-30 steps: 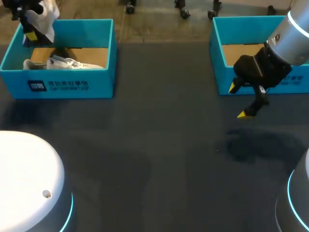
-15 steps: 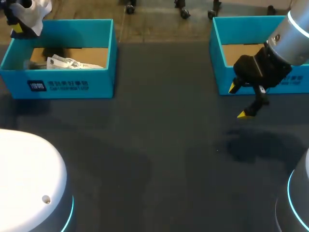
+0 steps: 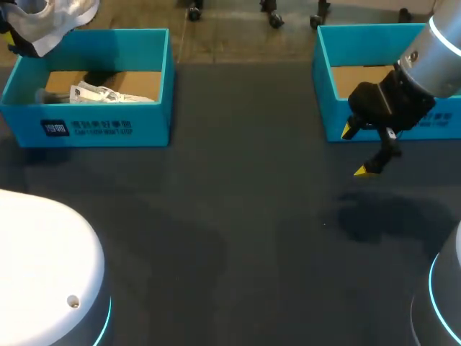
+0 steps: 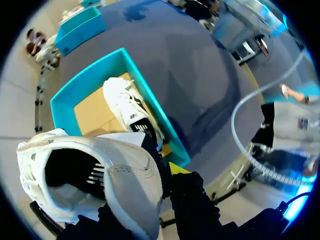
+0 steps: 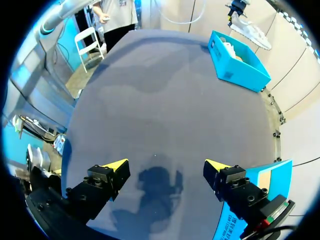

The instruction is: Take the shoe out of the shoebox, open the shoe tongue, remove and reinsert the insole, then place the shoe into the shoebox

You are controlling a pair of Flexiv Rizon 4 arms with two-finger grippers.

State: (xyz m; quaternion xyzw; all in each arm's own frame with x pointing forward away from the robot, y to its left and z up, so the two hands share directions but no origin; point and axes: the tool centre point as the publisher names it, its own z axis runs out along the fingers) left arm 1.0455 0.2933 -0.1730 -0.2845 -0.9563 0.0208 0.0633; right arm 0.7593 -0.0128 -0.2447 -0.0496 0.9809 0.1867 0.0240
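My left gripper hangs at the far left corner, above the left teal shoebox, shut on a white shoe. In the left wrist view the left gripper pinches the collar wall of that shoe, whose dark opening faces the camera. Below it, a second white shoe lies in the box on its brown floor. That shoe also shows in the head view. My right gripper stands open over the bare mat, in front of the right teal box. Nothing sits between the right gripper and its fingers.
The dark mat stretches between the two boxes. A corner of the right box shows beside my right gripper; the left box lies far across the table. White robot bases fill the near corners.
My left gripper has moved to the left with the white shoe, still holding it above the left box. The right arm has not moved.
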